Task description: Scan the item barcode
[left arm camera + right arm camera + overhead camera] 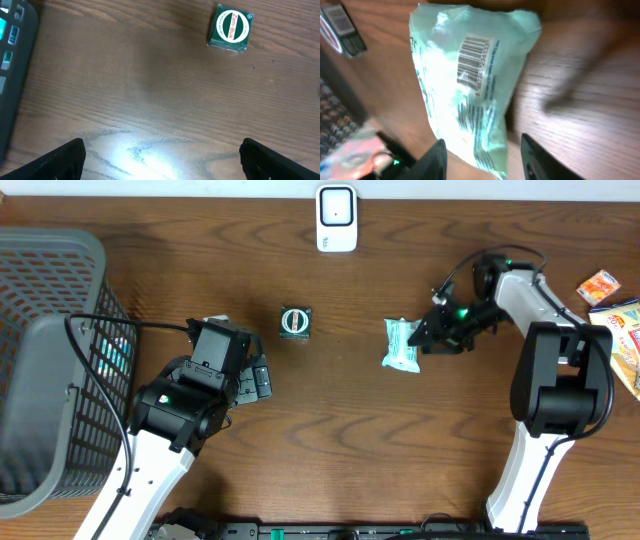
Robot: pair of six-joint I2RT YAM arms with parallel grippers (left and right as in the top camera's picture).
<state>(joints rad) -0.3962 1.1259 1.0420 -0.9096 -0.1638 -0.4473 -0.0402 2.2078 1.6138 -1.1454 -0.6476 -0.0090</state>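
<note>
1. The packet (401, 345), pale green and crinkled, is lying flat on the table (340, 440), right of centre. In the right wrist view the packet (470, 85) is showing a white barcode (475, 60) on the face turned to that camera. The print is blurred and the digits cannot be read with certainty.

2. The right gripper (425, 340) is sitting at the packet's right-hand edge. In its own view the right gripper (482, 142) is standing partly open, with the packet's near end lying between the two fingers (437, 160). One finger is appearing to brush the packet's edge. A strip of bare table is showing between the packet and the other finger. The jaws are not pinching the packet.

3. The box (295, 322), small and dark green with a round red-and-white label, is resting left of the packet and apart from it. The left wrist view is showing the box (230, 28) label up.

4. The scanner (336, 218), white, is standing at the far edge of the table, well apart from the packet.

5. The left gripper (255, 380) is positioned left of the box and nearer the front of the table. The left gripper (162, 145) is spread fully wide and is holding nothing, with only bare wood between its fingers.

6. The basket (50, 270), grey mesh, is occupying the far left of the table. Snack packs (615, 310) are lying at the right edge.
</note>
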